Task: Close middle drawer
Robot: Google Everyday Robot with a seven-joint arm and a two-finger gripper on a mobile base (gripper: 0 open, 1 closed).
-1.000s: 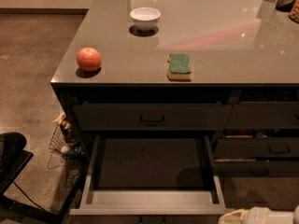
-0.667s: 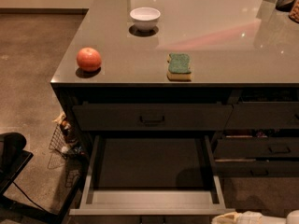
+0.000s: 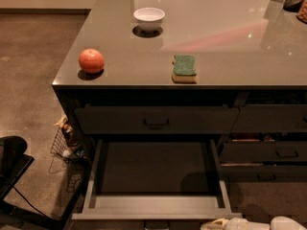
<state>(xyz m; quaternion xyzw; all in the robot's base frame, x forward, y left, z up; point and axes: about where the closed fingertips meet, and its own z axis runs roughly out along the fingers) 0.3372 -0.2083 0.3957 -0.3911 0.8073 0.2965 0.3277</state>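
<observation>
White hand (image 3: 221, 223) near one open middle drawer (image 3: 153, 207)

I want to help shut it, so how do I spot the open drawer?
Start at the big grey counter with the sponge on top. Under its front edge sits a closed wide drawer, and right below that is the middle drawer, near the robot's white pincer at the picture's bottom. Only this one is pulled far out, showing its dark floor.

End effector (image 3: 232, 223) cut off bottom-right; middle drawer (image 3: 153, 208) front likewise
</observation>
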